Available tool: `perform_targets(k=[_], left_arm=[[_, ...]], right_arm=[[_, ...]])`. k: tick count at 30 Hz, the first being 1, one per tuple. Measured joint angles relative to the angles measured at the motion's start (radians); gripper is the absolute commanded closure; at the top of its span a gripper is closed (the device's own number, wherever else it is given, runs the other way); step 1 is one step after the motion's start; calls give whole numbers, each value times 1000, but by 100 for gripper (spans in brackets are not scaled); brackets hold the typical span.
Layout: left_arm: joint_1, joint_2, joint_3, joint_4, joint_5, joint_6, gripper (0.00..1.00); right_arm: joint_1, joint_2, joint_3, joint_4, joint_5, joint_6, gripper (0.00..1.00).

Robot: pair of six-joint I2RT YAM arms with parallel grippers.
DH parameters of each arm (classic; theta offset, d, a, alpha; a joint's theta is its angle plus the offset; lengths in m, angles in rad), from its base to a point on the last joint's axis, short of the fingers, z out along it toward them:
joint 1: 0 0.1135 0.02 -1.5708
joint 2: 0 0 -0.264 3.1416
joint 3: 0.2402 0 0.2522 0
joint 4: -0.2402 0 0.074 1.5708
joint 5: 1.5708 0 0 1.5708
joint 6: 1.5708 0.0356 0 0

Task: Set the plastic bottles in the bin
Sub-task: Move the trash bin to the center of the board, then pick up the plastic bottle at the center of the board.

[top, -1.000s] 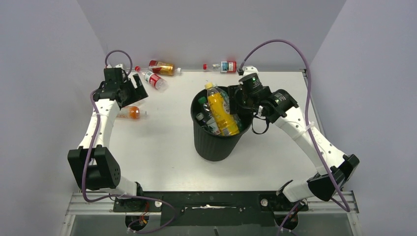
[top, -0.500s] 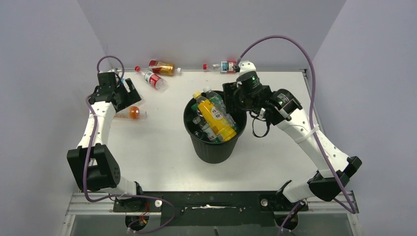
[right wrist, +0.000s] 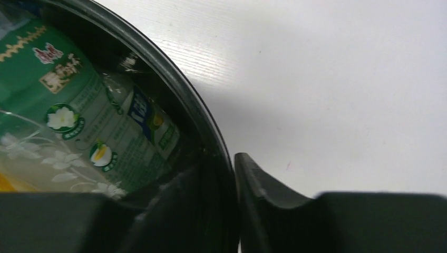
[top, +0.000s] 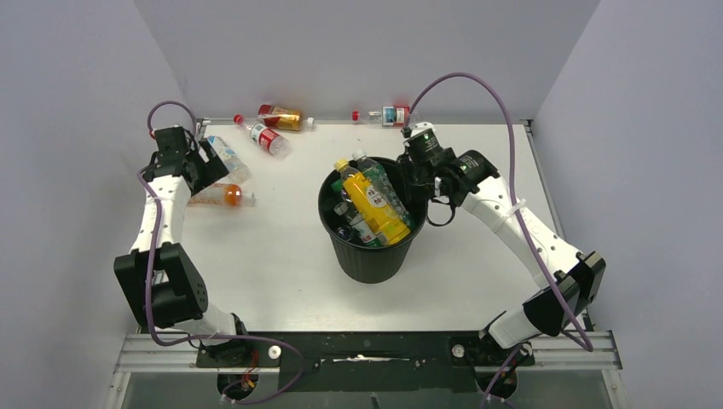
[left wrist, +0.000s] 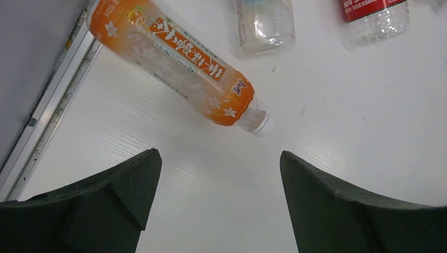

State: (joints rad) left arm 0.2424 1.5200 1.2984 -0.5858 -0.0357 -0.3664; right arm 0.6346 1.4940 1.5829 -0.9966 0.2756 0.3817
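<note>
Bin (top: 373, 271) stands upright mid-desk (top: 281, 256) and already holds several bottles. A yellow bottle (top: 373, 207) lies slanted on top, and a green-label bottle (right wrist: 79, 105) is pressed against the inner wall.

Right jaws straddle the bin's rim on its far-right side, one finger inside and one outside. They are clamped tight on the rim itself, with no bottle in them. Likely reason: to steady or nudge the bin, not to drop anything in.

Left jaws are well to the left of the bin, gaping wide and empty above the orange bottle (left wrist: 174, 58). That bottle lies on its side, cap end toward the gap between the fingers, which reads as a line-up for the next pick.

A clear bottle (left wrist: 263, 23) and a red-label bottle (left wrist: 375, 16) lie flat on the desk, far-left of the bin. An amber bottle (top: 281, 117) and a small bottle (top: 388, 115) lie behind the bin by the back wall. The small one's label is too small to read, possibly blue-white.

Against a second ago:
- Right jaws were part open at the rim and are now clamped.
- The bin has shifted a little to the left.
- The left arm (top: 162, 221) has drawn further from the bin, uncovering the clear bottle.
</note>
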Motion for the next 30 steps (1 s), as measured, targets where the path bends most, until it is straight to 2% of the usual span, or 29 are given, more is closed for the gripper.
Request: perform_targets(k=[7, 14, 15, 17, 20, 30], left_arm=[[10, 74, -18, 31, -31, -27, 16], [11, 119, -70, 68, -56, -68, 15], [12, 129, -70, 74, -58, -74, 15], [20, 148, -70, 88, -58, -87, 15], [41, 176, -67, 96, -56, -112, 14], [90, 252, -4, 112, -14, -230, 13]], right_arm=[[-13, 12, -2, -8, 4, 7, 88], [-103, 2, 4, -31, 29, 19, 87], [-119, -3, 4, -34, 32, 19, 80], [-144, -19, 4, -43, 39, 18, 46], [-164, -45, 4, -55, 60, 20, 8], [-167, -111, 53, -82, 64, 17, 0]])
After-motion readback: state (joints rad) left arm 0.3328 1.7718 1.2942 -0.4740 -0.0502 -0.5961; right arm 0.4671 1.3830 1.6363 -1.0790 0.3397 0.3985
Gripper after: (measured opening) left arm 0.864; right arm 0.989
